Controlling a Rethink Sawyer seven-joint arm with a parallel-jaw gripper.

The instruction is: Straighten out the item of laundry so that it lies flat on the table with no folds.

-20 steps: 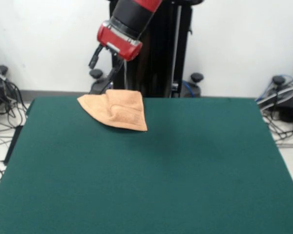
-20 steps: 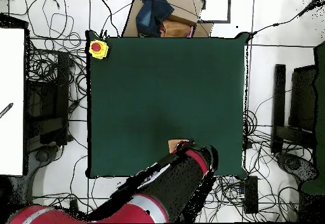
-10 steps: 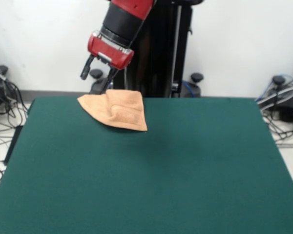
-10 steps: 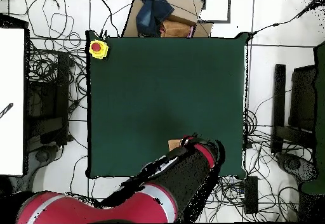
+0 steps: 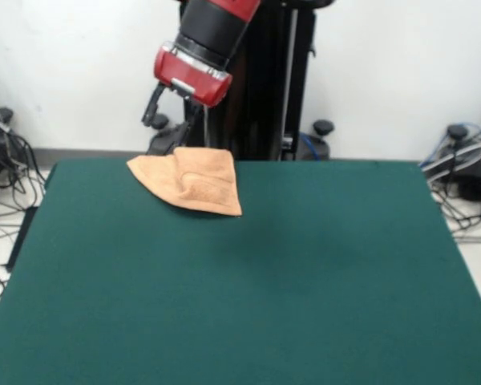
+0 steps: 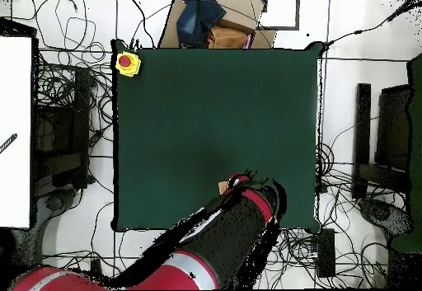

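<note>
Towel [image 5: 194, 183], soft and floppy by the look of it, is bunched up at the surface's [image 5: 248, 289] edge nearest the robot, probably best pinched at a loose corner, with the claw [image 5: 175, 120] spread open just above it.

Towel [image 5: 189, 183] on table [image 5: 248, 289], at far edge nearest pedestal, left of centre in front view. Gripper [image 5: 175, 112] above towel's far edge, apart from it. Overhead view: arm [image 6: 216, 242] covers most of towel; button box [image 6: 127, 63] on opposite far-left corner.
</note>
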